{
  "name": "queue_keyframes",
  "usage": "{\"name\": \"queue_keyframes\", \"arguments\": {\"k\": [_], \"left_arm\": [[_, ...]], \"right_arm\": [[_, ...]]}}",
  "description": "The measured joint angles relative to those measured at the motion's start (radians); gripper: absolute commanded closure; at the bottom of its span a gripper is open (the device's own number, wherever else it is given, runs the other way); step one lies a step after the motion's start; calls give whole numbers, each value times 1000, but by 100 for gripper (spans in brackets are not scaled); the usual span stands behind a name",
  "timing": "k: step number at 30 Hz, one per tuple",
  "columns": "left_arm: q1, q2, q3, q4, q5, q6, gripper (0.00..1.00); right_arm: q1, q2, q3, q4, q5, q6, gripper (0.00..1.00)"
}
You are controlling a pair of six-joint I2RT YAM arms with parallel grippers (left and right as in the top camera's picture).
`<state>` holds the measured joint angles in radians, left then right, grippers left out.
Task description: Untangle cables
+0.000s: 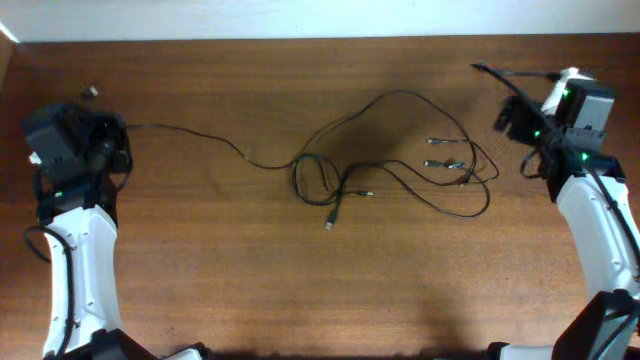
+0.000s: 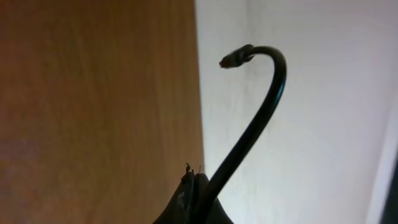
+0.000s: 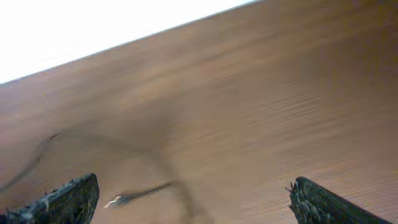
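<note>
Several thin black cables (image 1: 400, 175) lie in a loose tangle on the middle of the wooden table (image 1: 250, 290), with small plugs (image 1: 432, 142) near its right side and one plug (image 1: 330, 225) at the front. One cable (image 1: 200, 135) runs left from the tangle to my left gripper (image 1: 112, 130). In the left wrist view my left gripper (image 2: 198, 186) is shut on this cable (image 2: 261, 118), whose plug end (image 2: 233, 59) curls up past the jaws. My right gripper (image 1: 508, 112) is open and empty at the back right, near the tangle. In the right wrist view its fingers (image 3: 193, 186) are wide apart above a blurred plug (image 3: 118, 200).
The table's back edge meets a white wall (image 1: 300, 18). Thick black wires (image 1: 490, 70) run to the right arm's base at the front right. The white arm links (image 1: 85, 270) stand at the left and right front corners.
</note>
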<state>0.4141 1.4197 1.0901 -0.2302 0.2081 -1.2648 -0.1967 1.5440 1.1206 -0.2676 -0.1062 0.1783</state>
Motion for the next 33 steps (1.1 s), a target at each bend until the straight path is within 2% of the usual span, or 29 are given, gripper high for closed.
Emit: {"name": "queue_keyframes", "arguments": {"k": [3,6,10,14,20,22,24,31,33], "left_arm": [[0,0,0,-36,-5,0,100],[0,0,0,-40,-7,0,100],[0,0,0,-40,-26,0,100],[0,0,0,-52,-41,0,100],[0,0,0,-81,-42,0,100],[0,0,0,-81,-42,0,100],[0,0,0,-81,-42,0,100],[0,0,0,-83,-41,0,100],[0,0,0,-89,-41,0,100]], "right_arm": [[1,48,0,-24,-168,-10,4],[15,148,0,-15,-227,-100,4],[56,269,0,156,-190,-210,6],[101,381,5,351,-140,-406,12],[114,503,5,460,-118,-517,13],[114,525,5,471,-115,-532,21],[114,544,5,493,-115,-542,34],[114,566,5,539,-79,-547,32],[114,579,9,561,-79,-546,48]]}}
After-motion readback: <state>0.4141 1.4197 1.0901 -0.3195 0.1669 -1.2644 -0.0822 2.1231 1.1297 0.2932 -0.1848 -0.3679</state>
